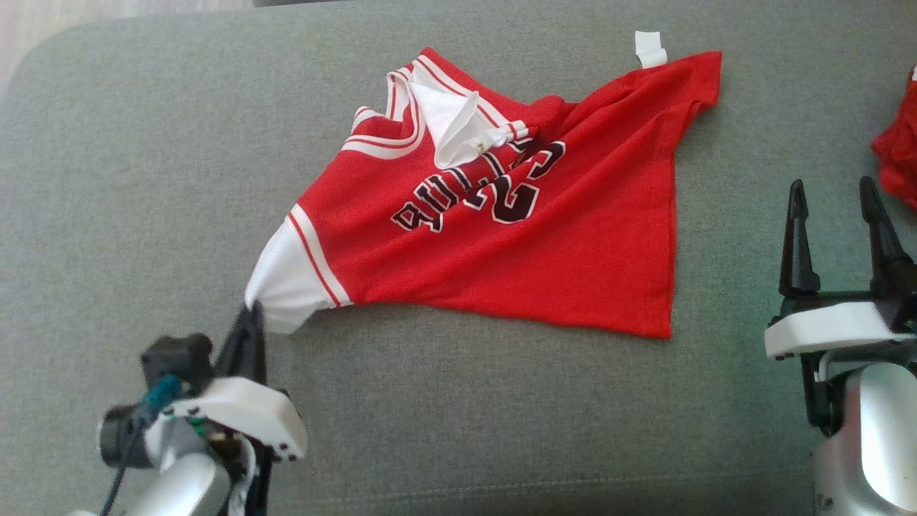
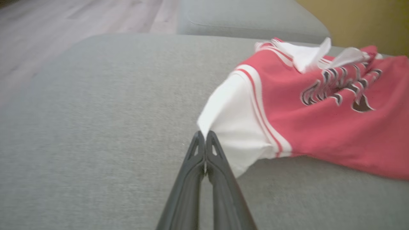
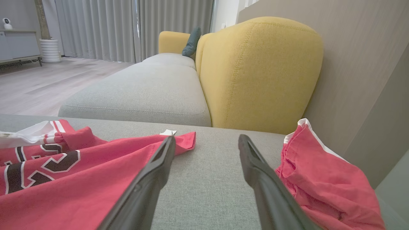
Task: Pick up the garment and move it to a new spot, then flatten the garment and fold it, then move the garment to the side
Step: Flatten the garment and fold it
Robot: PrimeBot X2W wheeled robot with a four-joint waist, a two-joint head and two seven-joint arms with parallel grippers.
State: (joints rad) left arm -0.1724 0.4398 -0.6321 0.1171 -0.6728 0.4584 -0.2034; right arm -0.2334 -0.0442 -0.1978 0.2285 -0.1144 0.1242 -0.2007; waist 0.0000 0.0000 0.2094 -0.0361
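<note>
Jersey reading BULLS 23, left claw clamped on its white sleeve, right claw apart

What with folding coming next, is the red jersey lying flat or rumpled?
Spread but rumpled: the red jersey lies on the grey cushion, collar flipped, white sleeve pinched in the left gripper.

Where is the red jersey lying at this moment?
In the head view, the red jersey lies in the middle of the grey cushion, its white sleeve pinched by the left gripper at the lower left.
</note>
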